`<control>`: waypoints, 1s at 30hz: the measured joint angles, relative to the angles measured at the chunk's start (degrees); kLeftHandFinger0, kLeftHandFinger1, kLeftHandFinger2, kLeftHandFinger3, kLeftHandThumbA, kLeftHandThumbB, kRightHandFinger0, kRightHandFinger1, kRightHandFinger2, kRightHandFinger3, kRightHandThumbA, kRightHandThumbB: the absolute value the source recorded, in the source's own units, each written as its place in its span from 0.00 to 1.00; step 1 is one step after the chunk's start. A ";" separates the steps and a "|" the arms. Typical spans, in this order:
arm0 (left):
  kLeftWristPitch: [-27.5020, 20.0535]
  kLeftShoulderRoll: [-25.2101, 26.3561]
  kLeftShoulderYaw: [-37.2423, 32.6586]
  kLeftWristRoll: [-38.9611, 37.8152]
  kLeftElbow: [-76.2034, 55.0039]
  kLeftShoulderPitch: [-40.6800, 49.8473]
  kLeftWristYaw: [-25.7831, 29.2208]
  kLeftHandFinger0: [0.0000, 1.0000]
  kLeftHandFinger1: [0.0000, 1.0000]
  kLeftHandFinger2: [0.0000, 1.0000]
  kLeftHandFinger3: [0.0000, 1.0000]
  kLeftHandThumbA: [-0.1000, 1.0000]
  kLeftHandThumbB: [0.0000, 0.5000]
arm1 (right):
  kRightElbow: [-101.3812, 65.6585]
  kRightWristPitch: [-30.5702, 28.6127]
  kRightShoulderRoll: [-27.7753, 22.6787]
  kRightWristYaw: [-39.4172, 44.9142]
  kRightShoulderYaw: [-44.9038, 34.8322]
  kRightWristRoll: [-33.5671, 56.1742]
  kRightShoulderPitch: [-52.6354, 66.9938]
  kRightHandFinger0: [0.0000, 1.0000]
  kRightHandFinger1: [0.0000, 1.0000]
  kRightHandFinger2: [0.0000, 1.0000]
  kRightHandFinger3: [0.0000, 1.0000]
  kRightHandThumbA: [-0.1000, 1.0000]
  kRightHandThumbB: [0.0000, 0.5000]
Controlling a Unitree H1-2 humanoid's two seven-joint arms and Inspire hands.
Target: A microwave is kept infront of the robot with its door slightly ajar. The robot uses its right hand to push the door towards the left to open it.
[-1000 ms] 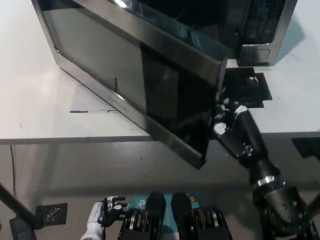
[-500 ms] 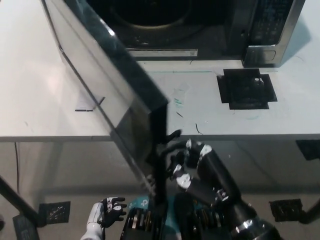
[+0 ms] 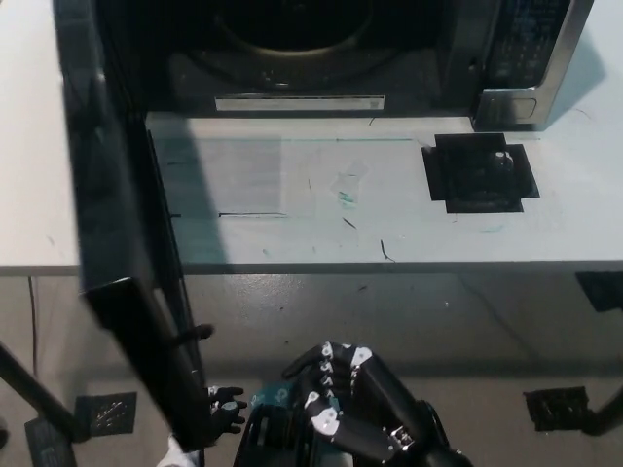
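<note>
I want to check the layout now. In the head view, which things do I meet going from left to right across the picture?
Open microwave door → left hand, low beside the door's end → right hand → black square marker on the table → microwave control panel.

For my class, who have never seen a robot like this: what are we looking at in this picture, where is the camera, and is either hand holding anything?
The camera sits on a humanoid robot's head, looking steeply down. At the top stands a microwave on a white table; its door is swung wide open to the left, showing the dark inside. A black square marker lies on the table. The black right hand is low, in front of the table, fingers apart and holding nothing. The white left hand rests at the bottom, partly hidden by the door, its fingers open and holding nothing.
</note>
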 measured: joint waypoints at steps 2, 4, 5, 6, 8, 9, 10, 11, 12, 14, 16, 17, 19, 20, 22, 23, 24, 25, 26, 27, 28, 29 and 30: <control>0.05 -0.04 0.07 -0.05 -0.09 0.01 0.02 0.52 0.43 0.47 0.41 0.19 0.27 | 0.00 0.10 0.07 0.20 0.44 -0.26 0.00 0.17 0.26 0.37 0.56 0.37 0.46; 0.22 -0.09 0.08 -0.05 -0.29 0.02 0.19 0.50 0.41 0.45 0.41 0.17 0.25 | 0.00 0.18 0.16 0.35 0.82 -0.48 -0.02 0.19 0.27 0.38 0.56 0.34 0.43; 0.24 -0.10 0.07 -0.03 -0.33 0.02 0.27 0.52 0.43 0.47 0.42 0.16 0.24 | 0.00 0.21 0.16 0.38 0.91 -0.54 -0.02 0.19 0.27 0.38 0.56 0.33 0.41; 0.24 -0.12 0.07 -0.03 -0.33 0.02 0.35 0.53 0.44 0.48 0.42 0.17 0.25 | 0.00 0.25 0.15 0.42 0.91 -0.59 -0.02 0.18 0.27 0.39 0.57 0.34 0.40; 0.24 -0.11 0.05 0.00 -0.30 0.02 0.48 0.51 0.42 0.46 0.43 0.14 0.23 | -0.15 0.42 0.03 0.44 0.77 -0.61 -0.01 0.22 0.32 0.43 0.59 0.37 0.35; 0.23 -0.11 0.06 -0.03 -0.27 0.01 0.51 0.53 0.45 0.48 0.47 0.15 0.21 | -0.22 0.48 -0.05 0.46 0.64 -0.59 0.00 0.27 0.36 0.47 0.65 0.37 0.28; 0.23 -0.13 0.11 -0.09 -0.20 -0.01 0.51 0.53 0.46 0.49 0.48 0.16 0.21 | -0.38 0.44 -0.33 0.51 -0.23 -0.40 0.11 0.28 0.37 0.48 0.65 0.37 0.27; 0.23 -0.13 0.10 -0.08 -0.13 -0.01 0.51 0.53 0.46 0.49 0.49 0.14 0.20 | -0.46 0.35 -0.65 0.55 -1.19 -0.22 0.21 0.31 0.38 0.49 0.66 0.38 0.28; 0.21 -0.12 0.09 -0.08 0.03 -0.01 0.52 0.54 0.47 0.50 0.50 0.14 0.20 | -0.59 0.32 -1.22 0.56 -2.85 -0.06 0.38 0.30 0.37 0.48 0.65 0.37 0.30; 0.18 -0.04 0.10 -0.09 0.36 -0.01 0.50 0.55 0.47 0.50 0.50 0.16 0.25 | -1.05 0.31 -2.30 0.43 -6.10 0.40 0.85 0.28 0.38 0.50 0.65 0.38 0.32; 0.22 0.03 0.11 -0.08 0.56 0.00 0.56 0.61 0.51 0.53 0.50 0.16 0.22 | -1.20 0.16 -3.22 0.20 -9.49 0.97 1.43 0.26 0.36 0.50 0.65 0.37 0.26; 0.23 0.02 0.11 -0.08 0.57 0.00 0.57 0.61 0.50 0.53 0.50 0.15 0.22 | -1.19 0.07 -3.57 0.08 -11.37 1.24 1.93 0.25 0.36 0.50 0.65 0.36 0.26; 0.19 -0.02 0.11 -0.09 0.65 -0.01 0.56 0.56 0.48 0.52 0.52 0.17 0.18 | -1.13 -0.12 -4.26 -0.29 -15.35 2.08 3.01 0.27 0.38 0.50 0.65 0.34 0.26; 0.16 0.01 -0.04 0.01 0.72 -0.01 0.57 0.58 0.49 0.53 0.51 0.16 0.20 | -1.00 -0.31 -4.55 -0.53 -17.49 2.48 3.51 0.28 0.38 0.50 0.65 0.34 0.29; 0.09 0.03 -0.07 0.02 0.74 -0.01 0.55 0.60 0.50 0.54 0.52 0.14 0.19 | -0.76 -0.56 -4.91 -1.18 -21.68 3.17 4.45 0.29 0.37 0.49 0.64 0.36 0.36; 0.07 0.03 -0.05 0.00 0.75 -0.01 0.55 0.60 0.50 0.54 0.52 0.14 0.19 | -0.60 -0.64 -4.94 -1.49 -22.99 3.36 4.73 0.29 0.37 0.49 0.63 0.36 0.36; 0.05 0.03 -0.01 -0.04 0.79 -0.01 0.54 0.59 0.50 0.54 0.53 0.14 0.20 | -0.05 -0.80 -4.97 -1.91 -25.24 3.75 5.07 0.28 0.37 0.49 0.63 0.35 0.35; 0.03 0.03 0.00 -0.06 0.84 -0.01 0.54 0.59 0.50 0.54 0.53 0.14 0.18 | 0.40 -0.99 -4.98 -2.26 -26.82 4.05 5.30 0.27 0.36 0.47 0.62 0.33 0.34; 0.01 0.04 0.00 -0.07 0.89 -0.01 0.53 0.59 0.50 0.54 0.54 0.15 0.18 | 1.33 -1.55 -4.97 -2.57 -28.54 4.46 5.46 0.26 0.35 0.46 0.61 0.32 0.34; -0.02 0.04 0.00 -0.08 0.95 -0.02 0.52 0.60 0.50 0.54 0.53 0.15 0.21 | 2.42 -1.89 -4.93 -2.76 -29.75 4.73 5.52 0.24 0.33 0.45 0.62 0.33 0.37; -0.03 0.02 0.00 -0.10 1.05 -0.03 0.51 0.60 0.50 0.53 0.50 0.18 0.20 | 3.54 -2.21 -4.87 -3.02 -30.98 4.83 5.59 0.24 0.32 0.44 0.61 0.34 0.40; -0.04 0.02 -0.01 -0.09 1.10 -0.03 0.54 0.60 0.51 0.53 0.50 0.17 0.22 | 4.42 -2.56 -4.83 -3.33 -31.85 4.83 5.65 0.24 0.31 0.42 0.59 0.33 0.43; -0.04 0.05 -0.11 0.00 1.12 -0.03 0.57 0.60 0.51 0.53 0.50 0.16 0.22 | 5.56 -3.16 -4.78 -3.55 -32.64 4.84 5.67 0.24 0.30 0.41 0.58 0.34 0.44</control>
